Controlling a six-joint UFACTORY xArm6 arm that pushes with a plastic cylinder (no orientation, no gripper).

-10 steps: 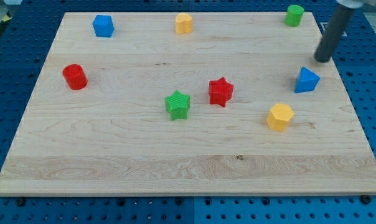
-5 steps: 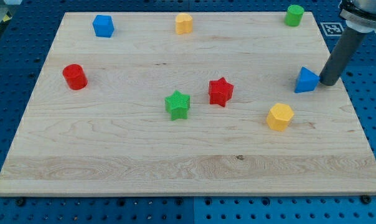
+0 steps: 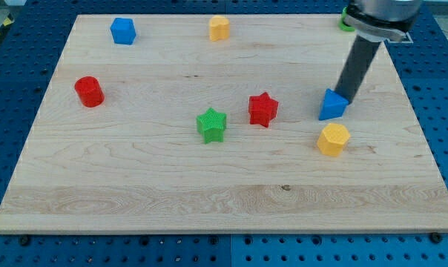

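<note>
Presently, my tip is seen pressed against the upper right side of the blue triangular block, which lies near the right edge of the wooden board, roughly midway between its top and bottom edges. No gripper is fitted; the tool is a plain dark rod, so nothing is held, and contact is made only by the rod's side at its lower end. The rod leans up toward the top right corner, where the green block is mostly hidden behind the arm, so its shape cannot be made out. Just below the blue triangular block, apart from it by a narrow gap, the yellow hexagonal block is noted. Toward the board's centre the red star and green star sit close together but not touching. A red cylinder is recorded near the left edge, a blue block near the top left corner, and a yellow block at the top edge.
</note>
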